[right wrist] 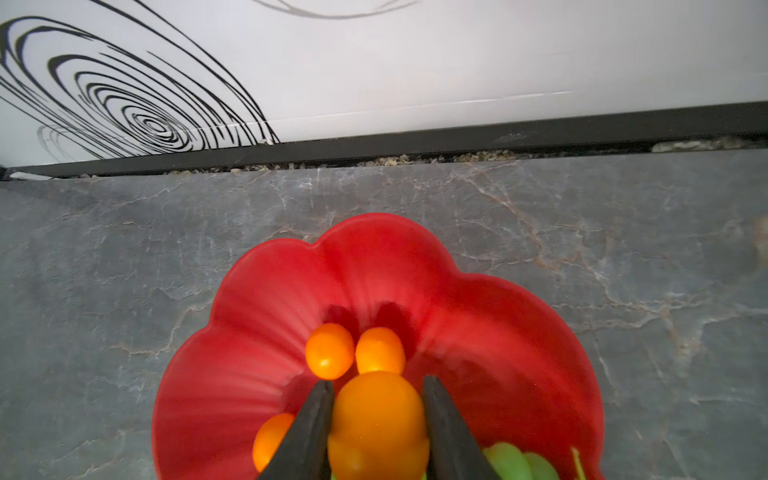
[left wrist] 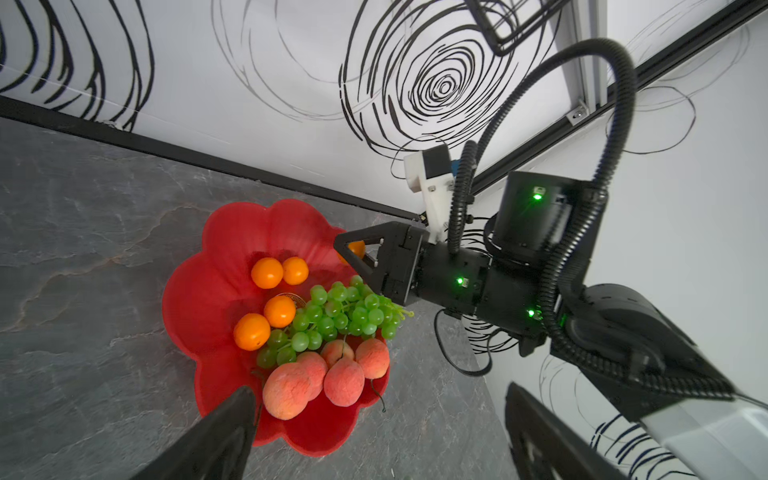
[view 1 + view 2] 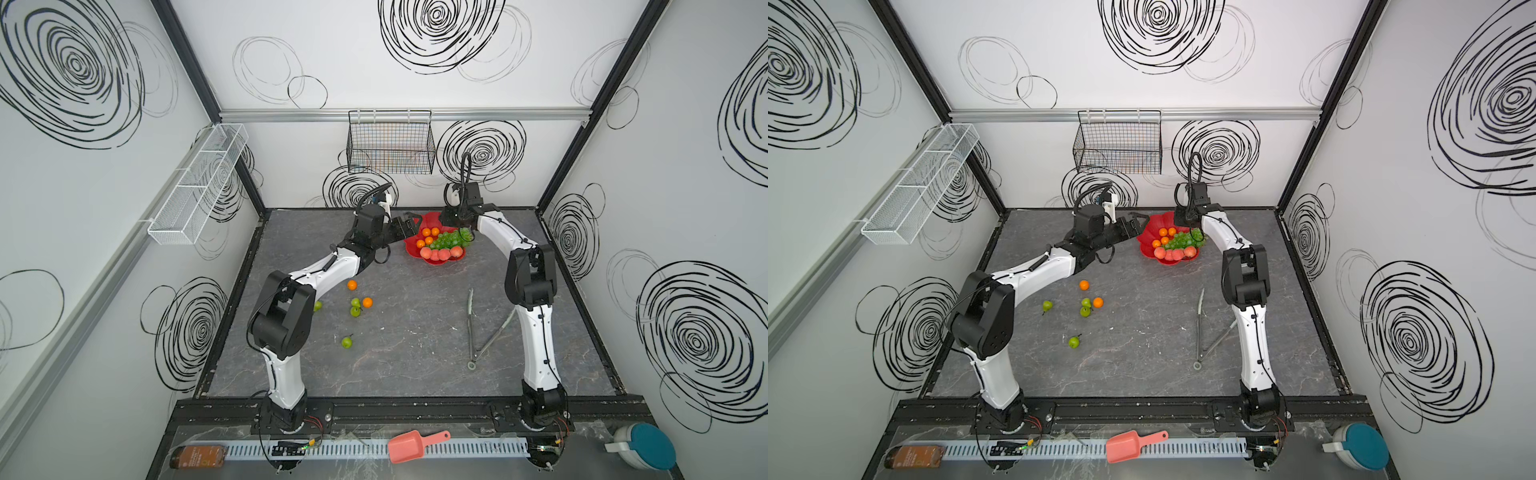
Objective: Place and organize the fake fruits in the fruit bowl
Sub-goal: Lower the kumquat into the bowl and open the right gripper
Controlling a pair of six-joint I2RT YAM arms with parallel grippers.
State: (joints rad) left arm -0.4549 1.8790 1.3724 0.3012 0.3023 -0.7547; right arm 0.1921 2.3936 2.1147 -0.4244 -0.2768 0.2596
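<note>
1. Though well under way, not yet finished: leaves two loose oranges (image 3: 352,285) and four pears (image 3: 346,342) on the table (image 3: 415,332), left of centre.
2. Left gripper (image 3: 409,226): hangs wide open, empty, by the bowl (image 3: 412,249) at its left rim.
3. Bowl, at the back of the table: already holds four oranges (image 3: 426,231), grapes (image 3: 449,239) and five peaches (image 3: 440,252).
4. Right gripper (image 1: 378,386): pinches a fifth orange (image 1: 378,415), jaws partly closed, above the bowl.
5. Bottle label (image 3: 199,456) at the front: too blurred to read; gold mark (image 2: 291,296) in the bowl mostly hidden.
</note>
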